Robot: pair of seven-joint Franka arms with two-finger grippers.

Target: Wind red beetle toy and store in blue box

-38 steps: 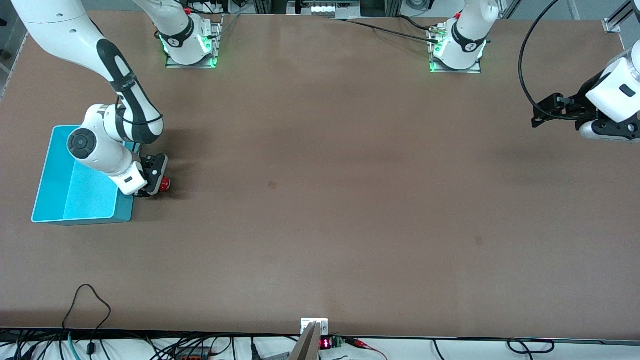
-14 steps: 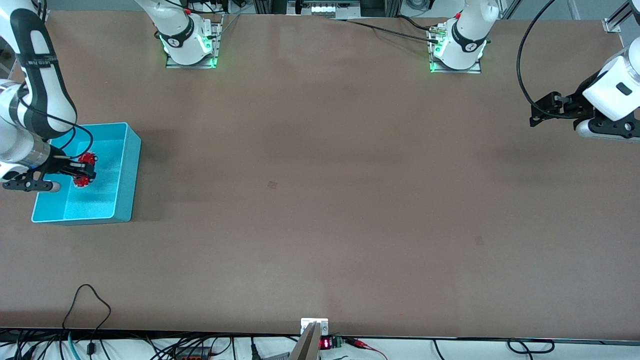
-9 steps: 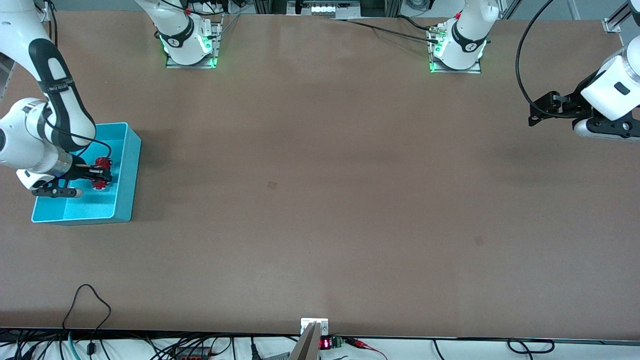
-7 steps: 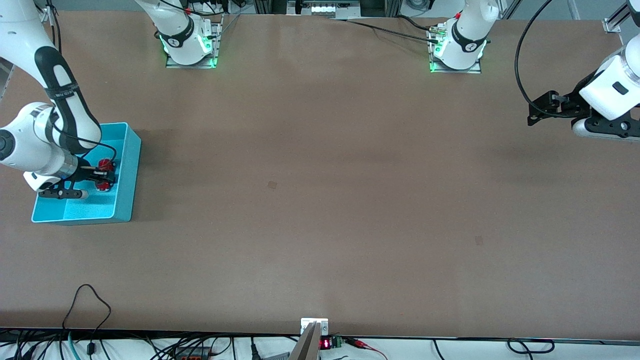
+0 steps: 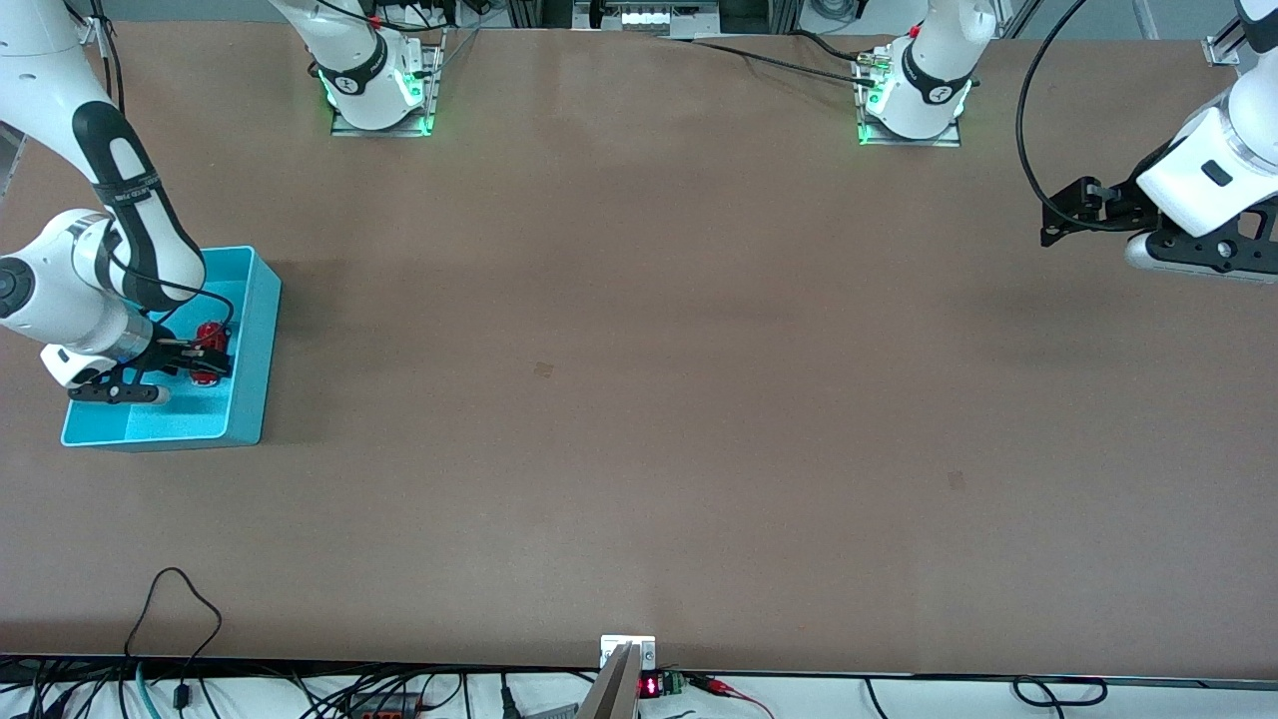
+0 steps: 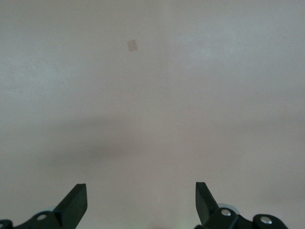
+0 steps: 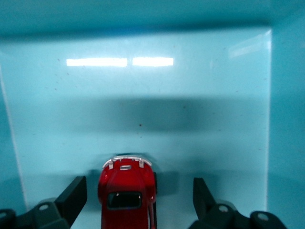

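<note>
— What's at the right arm's end of the table?

— I've got the blue box (image 5: 250, 350) there, with the right gripper (image 5: 205, 352) down inside it. Its fingers (image 7: 71, 198) are spread apart, gaps on both sides of the red beetle toy (image 7: 127, 193), which rests on the box floor between them.

— So nothing's gripped?

— No, from my wrist feed the toy sits free.

— And toward the left arm's end?

— My left gripper (image 6: 140, 200) hangs over bare table (image 5: 639, 399), fingers wide, holding nothing. That arm waits.
</note>
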